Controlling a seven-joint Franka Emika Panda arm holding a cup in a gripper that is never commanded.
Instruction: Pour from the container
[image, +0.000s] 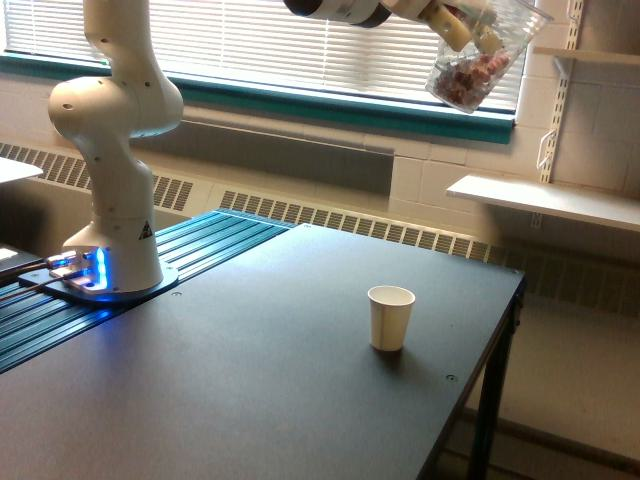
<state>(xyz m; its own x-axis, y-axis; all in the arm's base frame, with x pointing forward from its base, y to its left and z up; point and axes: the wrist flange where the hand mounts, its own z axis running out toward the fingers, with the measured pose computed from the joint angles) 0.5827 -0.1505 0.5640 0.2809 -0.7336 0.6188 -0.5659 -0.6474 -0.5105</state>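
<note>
- At the left of the frame stands the robot base (110, 150); its arm leaves the frame at the top.
- The white paper cup (390, 318) stands upright on the dark table (250, 390), at lower centre.
- At the upper right, the gripper (470, 25) is closed around the clear cup (480, 65), which is tilted and has reddish pieces inside.
- The paper cup is far below the clear cup and a little to the left, so the pour probably needs a descent first.
</note>
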